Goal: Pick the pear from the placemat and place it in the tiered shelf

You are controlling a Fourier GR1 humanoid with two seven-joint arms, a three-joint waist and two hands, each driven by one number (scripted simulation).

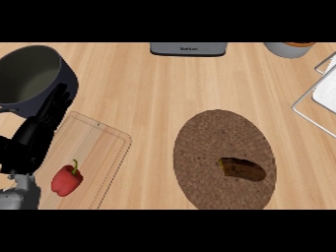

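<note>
A brown pear [242, 169] lies on its side on the round brown woven placemat [214, 138], toward the mat's lower right. The white tiered shelf [334, 93] with its wire frame stands at the right edge, partly cut off. My left hand [26, 140] rises at the far left with straight fingers pointing up, over the edge of the cutting board and in front of the pot; it holds nothing and is far from the pear. My right hand does not show.
A dark grey pot [23, 75] stands at the back left. A red bell pepper [66, 180] lies on a clear cutting board [101, 147]. A grey appliance [188, 48] and a grey cup [289, 49] sit along the far edge.
</note>
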